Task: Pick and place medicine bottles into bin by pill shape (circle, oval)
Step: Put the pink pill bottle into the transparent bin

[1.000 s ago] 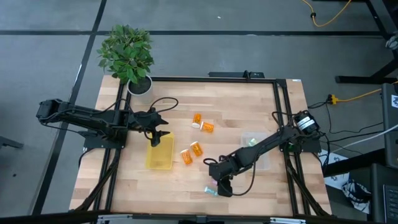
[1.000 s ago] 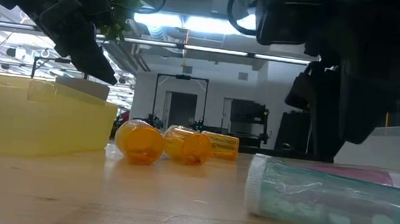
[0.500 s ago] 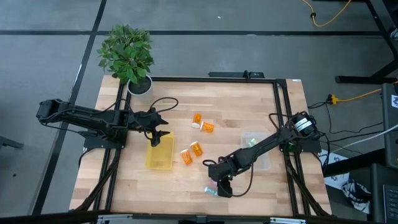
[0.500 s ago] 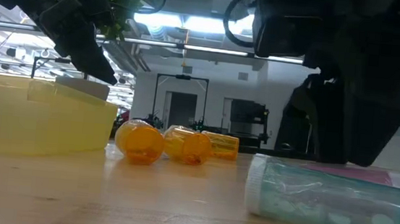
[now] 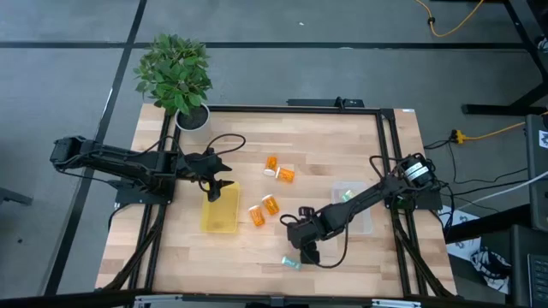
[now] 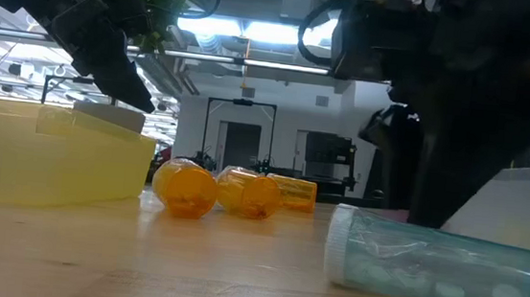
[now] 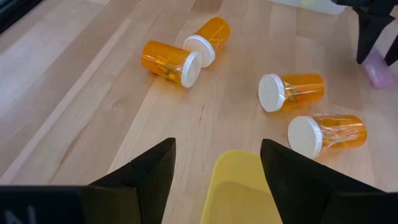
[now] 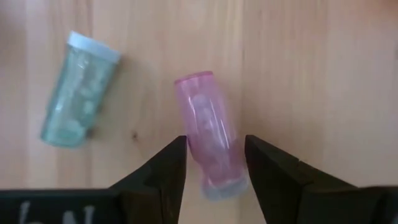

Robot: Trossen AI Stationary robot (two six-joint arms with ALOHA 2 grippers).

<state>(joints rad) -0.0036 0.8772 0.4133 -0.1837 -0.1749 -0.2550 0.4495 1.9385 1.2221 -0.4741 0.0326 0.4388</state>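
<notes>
My right gripper (image 5: 306,249) stands near the table's front edge, shut on a pink vial (image 8: 208,134). A green vial (image 5: 291,263) lies on its side just beside it, large in the low view (image 6: 432,269). Several orange bottles with white caps (image 5: 271,204) (image 5: 278,168) lie on their sides mid-table. My left gripper (image 5: 214,184) is open and empty over the far end of the yellow bin (image 5: 220,211). The clear bin (image 5: 353,208) lies to the right. My right gripper pinches the pink vial between its two fingers, on its side walls toward its paler end (image 8: 217,165). The fingers point down from above and lie across the vial. The vial lies level in the hold; it also shows under the fingers in the left wrist view (image 7: 378,73).
A potted plant (image 5: 175,73) stands at the far left corner. A small green vial (image 5: 346,195) lies in the clear bin. Dark cables run over the table by both arms. Bare wood lies along the front edge left of the green vial.
My right gripper has come down and gone a little toward the far edge with the pink vial, away from the green vial. The pink strip that showed behind the green vial in the low view is mostly gone. The green vial stays in place.
</notes>
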